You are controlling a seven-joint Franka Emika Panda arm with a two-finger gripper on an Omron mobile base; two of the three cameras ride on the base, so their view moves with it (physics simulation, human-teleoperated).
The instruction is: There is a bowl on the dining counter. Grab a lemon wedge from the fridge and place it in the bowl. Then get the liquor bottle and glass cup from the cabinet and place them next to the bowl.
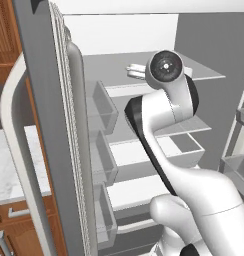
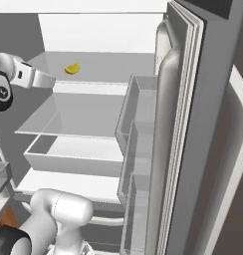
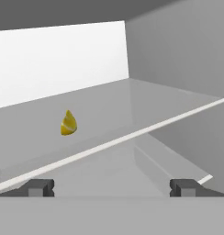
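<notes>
Fridge (image 2: 98, 35): doors open, white back wall and grey shelves exposed; interior takes the middle of both base views.
Left door (image 1: 49, 130): stands edge-on at the left of the left base view, curved white handle (image 1: 14, 150) along its outer face.
Right door (image 2: 193, 129): edge-on at the right of the right base view.
Door bins: three on the left door, stacked (image 1: 101, 105); three on the right door, stacked (image 2: 138, 104).
Drawer (image 2: 73, 154): one shallow tray under the glass shelf, centre-left of the right base view.
Lemon wedge (image 2: 71, 68): one, yellow, lying on the top shelf nearer its front edge than the back wall, upper left of the right base view; in the hand view it sits left of centre (image 3: 68, 124), nothing between it and the camera.
Arm (image 1: 169, 105): its elbow blocks the centre of the left base view and hides part of the shelves.
Gripper (image 3: 112, 187): fingertips (image 3: 38, 187) spread wide at the bottom of the hand view, holding nothing, touching nothing; wedge well apart from them, beyond the shelf's white front edge.
Counter (image 1: 9, 165): a strip of white marble at the left edge of the left base view, behind the door.
</notes>
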